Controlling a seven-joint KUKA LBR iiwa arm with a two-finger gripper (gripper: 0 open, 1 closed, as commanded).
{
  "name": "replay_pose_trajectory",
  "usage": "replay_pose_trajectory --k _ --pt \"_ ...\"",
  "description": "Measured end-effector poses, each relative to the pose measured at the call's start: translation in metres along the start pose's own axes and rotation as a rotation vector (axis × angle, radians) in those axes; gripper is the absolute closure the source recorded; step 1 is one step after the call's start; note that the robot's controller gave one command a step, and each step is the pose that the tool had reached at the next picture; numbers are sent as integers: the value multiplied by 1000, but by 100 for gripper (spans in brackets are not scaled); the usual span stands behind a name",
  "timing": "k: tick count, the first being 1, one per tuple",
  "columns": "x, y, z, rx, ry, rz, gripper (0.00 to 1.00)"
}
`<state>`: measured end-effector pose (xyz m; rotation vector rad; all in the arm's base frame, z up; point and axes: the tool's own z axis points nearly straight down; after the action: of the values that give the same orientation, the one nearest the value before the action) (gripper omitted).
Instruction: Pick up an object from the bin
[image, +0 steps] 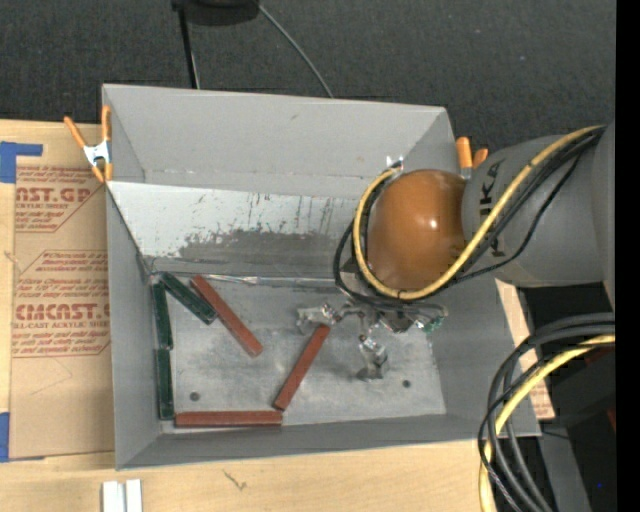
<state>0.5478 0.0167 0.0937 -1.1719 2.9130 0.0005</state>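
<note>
Fig. 1, view from above. You see the arm (560, 220) reach in from the right, w/ its orange cover (420, 225) over the right half of the grey bin (280, 150). Pincer (372, 352) hangs below the cover, low over bare floor right of centre; you cannot tell whether it is open or closed, nor whether it has hold of anything. Nearest thing: slanted brown stick (301, 368), flat on the floor, its upper end just left of the pincer. Further left: a second brown stick (227, 316), slanted the other way, beside a short green stick (188, 298). A third brown stick (228, 419) lies along the front wall; two green sticks (162, 350) run end to end along the left wall.
</note>
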Motion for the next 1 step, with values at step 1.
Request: replay_pose_trajectory --k 1 --pt "5 -4 24 -1 -2 -193 100"
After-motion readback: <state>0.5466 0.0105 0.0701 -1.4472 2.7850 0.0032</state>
